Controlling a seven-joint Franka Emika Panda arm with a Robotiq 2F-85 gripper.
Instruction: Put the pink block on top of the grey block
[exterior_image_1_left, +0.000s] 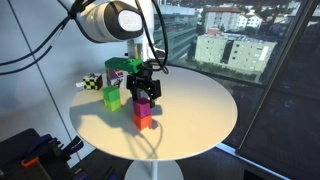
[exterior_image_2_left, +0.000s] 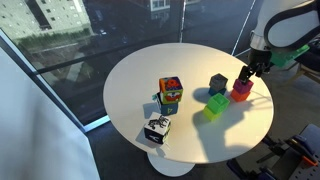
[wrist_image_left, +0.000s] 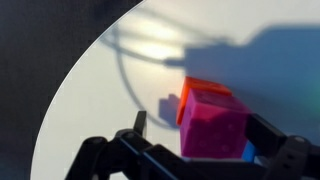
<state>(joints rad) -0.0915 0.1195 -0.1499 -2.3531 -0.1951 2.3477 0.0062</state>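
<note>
The pink block (exterior_image_1_left: 143, 104) sits on top of an orange-red cube (exterior_image_1_left: 144, 121) on the round white table (exterior_image_1_left: 200, 120). It also shows in an exterior view (exterior_image_2_left: 241, 91) and fills the wrist view (wrist_image_left: 215, 125), with the orange-red cube (wrist_image_left: 185, 95) under it. My gripper (exterior_image_1_left: 145, 90) is lowered over the pink block, with a finger on each side. One finger touches the block and the other stands apart from it, so the gripper looks open. The grey block (exterior_image_2_left: 218, 83) stands on a blue cube beside a lime-green cube (exterior_image_2_left: 216, 105), a short way from the gripper (exterior_image_2_left: 246, 78).
A multicoloured box (exterior_image_2_left: 170, 93) and a black-and-white checkered box (exterior_image_2_left: 157, 128) stand toward the table's other side. The lime-green cube (exterior_image_1_left: 112, 98) is next to the stack. The table edge (wrist_image_left: 90, 70) curves nearby. Large windows surround the table.
</note>
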